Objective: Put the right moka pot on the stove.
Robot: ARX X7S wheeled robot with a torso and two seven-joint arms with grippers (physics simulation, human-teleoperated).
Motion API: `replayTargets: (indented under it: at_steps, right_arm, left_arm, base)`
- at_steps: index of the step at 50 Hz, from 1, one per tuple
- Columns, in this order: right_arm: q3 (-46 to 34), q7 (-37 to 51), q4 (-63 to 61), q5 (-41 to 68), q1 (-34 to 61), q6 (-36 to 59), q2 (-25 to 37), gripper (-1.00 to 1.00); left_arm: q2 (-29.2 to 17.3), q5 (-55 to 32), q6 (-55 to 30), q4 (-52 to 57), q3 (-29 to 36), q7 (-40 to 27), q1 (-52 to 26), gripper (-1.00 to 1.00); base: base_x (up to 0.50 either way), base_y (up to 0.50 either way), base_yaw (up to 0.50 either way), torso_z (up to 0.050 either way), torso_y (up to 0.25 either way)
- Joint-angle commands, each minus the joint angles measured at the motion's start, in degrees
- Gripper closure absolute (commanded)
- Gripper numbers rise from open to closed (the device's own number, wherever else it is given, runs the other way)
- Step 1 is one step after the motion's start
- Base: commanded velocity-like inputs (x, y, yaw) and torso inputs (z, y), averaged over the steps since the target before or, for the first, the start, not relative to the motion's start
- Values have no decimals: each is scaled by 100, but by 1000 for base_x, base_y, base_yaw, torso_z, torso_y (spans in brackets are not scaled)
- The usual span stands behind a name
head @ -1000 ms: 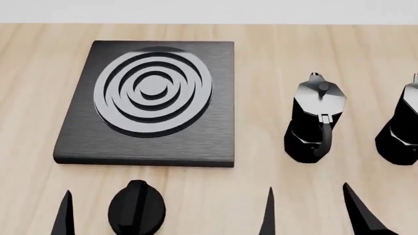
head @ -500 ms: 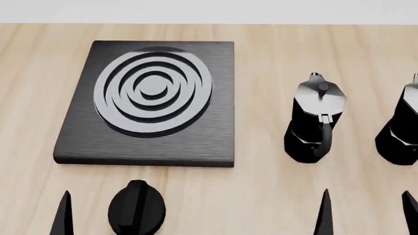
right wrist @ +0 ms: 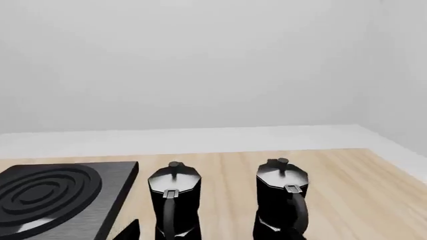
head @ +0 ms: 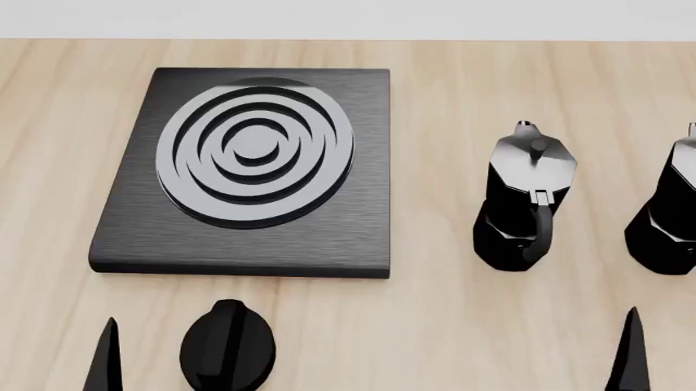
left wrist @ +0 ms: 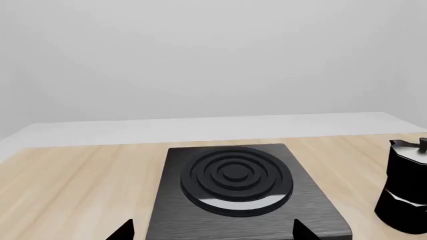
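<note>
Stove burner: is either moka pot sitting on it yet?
No. In the head view the stove is bare, and both pots, including the right moka pot, stand on the table beside it.

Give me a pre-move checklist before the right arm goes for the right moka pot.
1. Right moka pot upright on the table: ok.
2. Gap between it and the other moka pot: ok, apart.
3. Stove burner bare: ok.
4. Right gripper open and empty: ok.
5. Right gripper lined up on the right pot: not ok, it points between the two pots.
6. Knob clear of the route: ok.
</note>
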Motion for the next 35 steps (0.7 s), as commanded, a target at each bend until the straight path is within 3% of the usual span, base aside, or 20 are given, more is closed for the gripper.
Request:
replayTargets:
  at_steps: [1,24,30,35]
  right_arm:
    - [478,112,92,419,27,227,377,-100]
    - [414,-215,1215,582,501,396,658,-100]
    - [450,-424,1594,1053,787,478,668,-100]
    - [300,-273,1778,754,947,553,765,-100]
  left_arm:
    - [-29,-6,-5,0,33,-50,-27,-100]
    - [-79,-33,-30,-6,109,-141,-78,-100]
    - [-91,-13,-29,-7,141,-170,-83,-100]
    - [-103,-2,-50,8,165,-204,-99,-100]
  base:
    - [0,0,0,0,0]
    - [0,0,0,0,0]
    - [0,0,0,0,0]
    - [0,0,0,0,0]
